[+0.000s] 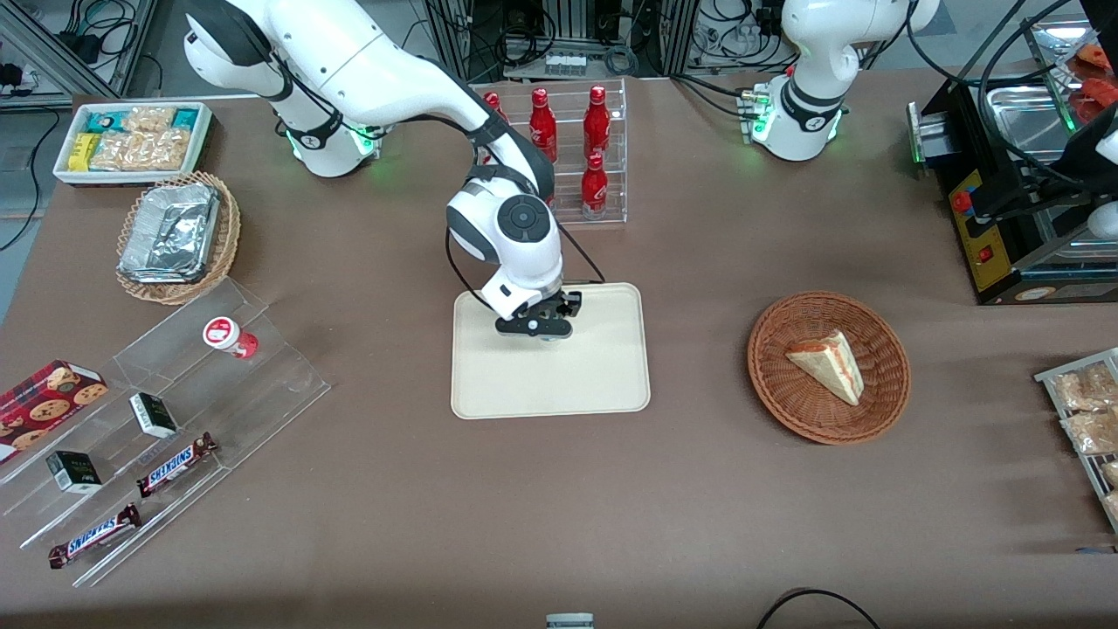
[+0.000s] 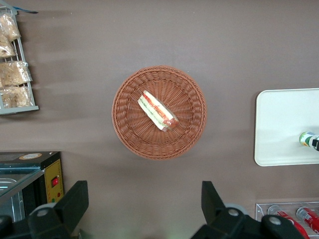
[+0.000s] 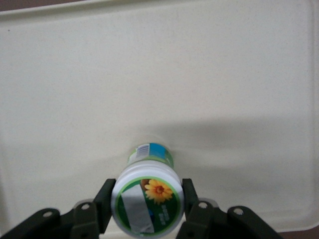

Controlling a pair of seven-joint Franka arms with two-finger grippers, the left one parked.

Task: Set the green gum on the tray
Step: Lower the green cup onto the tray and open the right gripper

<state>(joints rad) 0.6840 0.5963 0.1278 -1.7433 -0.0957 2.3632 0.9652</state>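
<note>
Tool (image 3: pixel 147 206) low over the tray (image 1: pixel 603 384), pinching the green gum (image 3: pixel 148 196) by its lid; bottle base appears to touch the tray. Risk: bottle tips if a finger drags on release.

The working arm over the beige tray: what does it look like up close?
Glossy white rounded shells, dark grey joint bands, a grey round cap at the wrist, and a thin black cable looping alongside. Its base glows green. The black two-fingered claw hangs over the cream-beige rectangular tray.

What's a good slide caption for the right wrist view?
Gripper shut on the green gum, holding it upright over the cream tray.
</note>
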